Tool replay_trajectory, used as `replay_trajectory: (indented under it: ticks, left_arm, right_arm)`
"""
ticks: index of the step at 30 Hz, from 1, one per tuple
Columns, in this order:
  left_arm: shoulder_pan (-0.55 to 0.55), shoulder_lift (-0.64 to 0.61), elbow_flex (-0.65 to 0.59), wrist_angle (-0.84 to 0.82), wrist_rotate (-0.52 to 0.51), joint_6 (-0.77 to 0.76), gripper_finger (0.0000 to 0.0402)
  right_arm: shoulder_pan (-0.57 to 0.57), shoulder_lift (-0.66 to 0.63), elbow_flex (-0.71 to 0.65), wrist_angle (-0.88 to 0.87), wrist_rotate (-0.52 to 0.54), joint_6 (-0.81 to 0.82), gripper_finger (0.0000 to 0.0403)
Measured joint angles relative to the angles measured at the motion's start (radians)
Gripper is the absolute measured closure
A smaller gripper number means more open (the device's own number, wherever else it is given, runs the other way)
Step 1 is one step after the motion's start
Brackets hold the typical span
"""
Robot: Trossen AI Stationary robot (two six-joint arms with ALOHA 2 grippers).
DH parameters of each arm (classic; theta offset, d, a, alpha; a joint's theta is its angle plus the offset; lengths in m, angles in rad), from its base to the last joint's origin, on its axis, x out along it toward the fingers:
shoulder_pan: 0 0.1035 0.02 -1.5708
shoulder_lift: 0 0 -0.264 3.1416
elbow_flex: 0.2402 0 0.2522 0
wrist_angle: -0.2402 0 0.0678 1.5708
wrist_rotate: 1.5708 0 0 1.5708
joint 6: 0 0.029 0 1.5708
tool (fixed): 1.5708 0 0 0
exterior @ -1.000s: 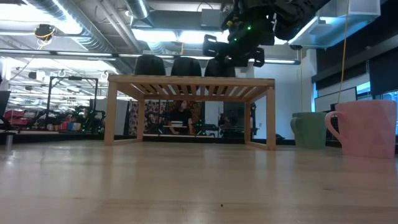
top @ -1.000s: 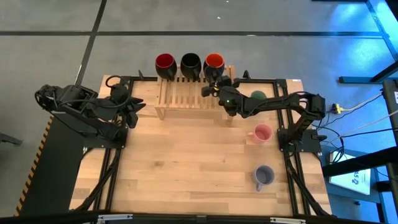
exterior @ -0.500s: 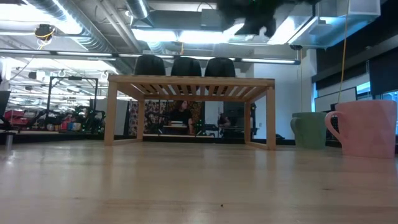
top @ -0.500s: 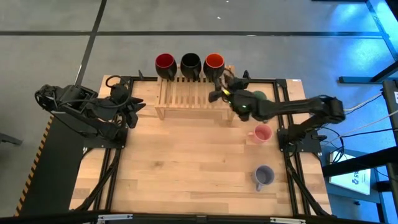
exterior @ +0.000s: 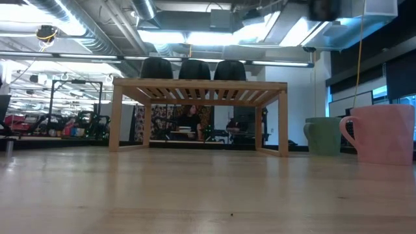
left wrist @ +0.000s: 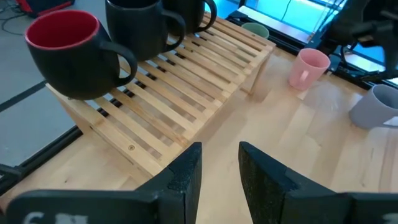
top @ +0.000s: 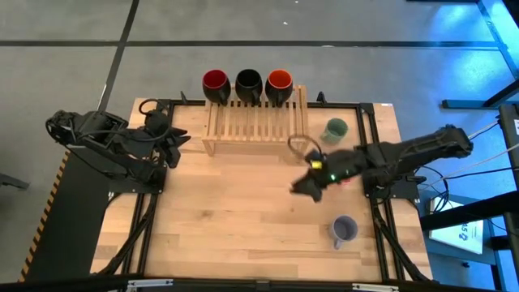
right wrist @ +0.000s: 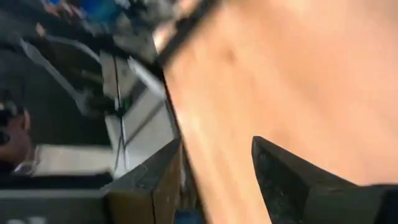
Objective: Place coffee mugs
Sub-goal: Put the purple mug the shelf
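On the far edge of the wooden slatted rack [top: 253, 122], three round handled mugs stand in a row: dark red mug [top: 215, 82], black mug [top: 248, 80], orange mug [top: 279, 80]. All three upright, openings up, close beside one another. Left wrist view shows the dark red mug nearest, dark outside with a red interior, handle turned toward the rack's near side.

Pale green mug [top: 334, 129] sits upright on the light wooden worktop [top: 227, 219], just beyond the rack's right end. Pink mug [left wrist: 307, 67] stands on the worktop nearer the front than the green one; from above it is mostly hidden under the right arm. Low view shows green and pink side by side at the right, pink closer to the camera. Lavender mug [top: 344, 230] stands alone near the worktop's right front, well apart from the rack.

Right hand [top: 308, 186] hangs over the worktop in front of the rack's right end, between the pink mug and the worktop's middle. Its fingers are spread apart with nothing between them; right wrist view is motion-blurred.

Left hand [left wrist: 219, 180] waits at the worktop's left edge, beside the rack's left end, fingers narrowly parted and holding nothing.
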Motion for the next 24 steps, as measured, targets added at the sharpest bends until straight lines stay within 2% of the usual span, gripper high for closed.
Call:
replay_trajectory:
  ticks: [10, 13, 20, 24]
  left_arm:
    - [0.0, 0.009, 0.0, 0.0, 0.035, 0.0, 0.0301]
    - [0.0, 0.01, 0.0, 0.0, 0.036, 0.0, 0.0301]
    - [0.0, 0.009, 0.0, 0.0, 0.036, 0.0, 0.0301]
    - [0.0, 0.011, 0.0, 0.0, 0.036, -0.001, 0.0301]
  right_arm:
    - [0.308, 0.028, -0.001, -0.232, -0.004, 0.454, 0.0226]
    - [0.38, 0.034, 0.0, -0.244, 0.027, 0.598, 0.0226]
    - [0.519, 0.072, 0.0, -0.25, 0.02, 0.957, 0.0226]
    - [0.578, 0.124, 0.0, -0.245, -0.037, 1.147, 0.0226]
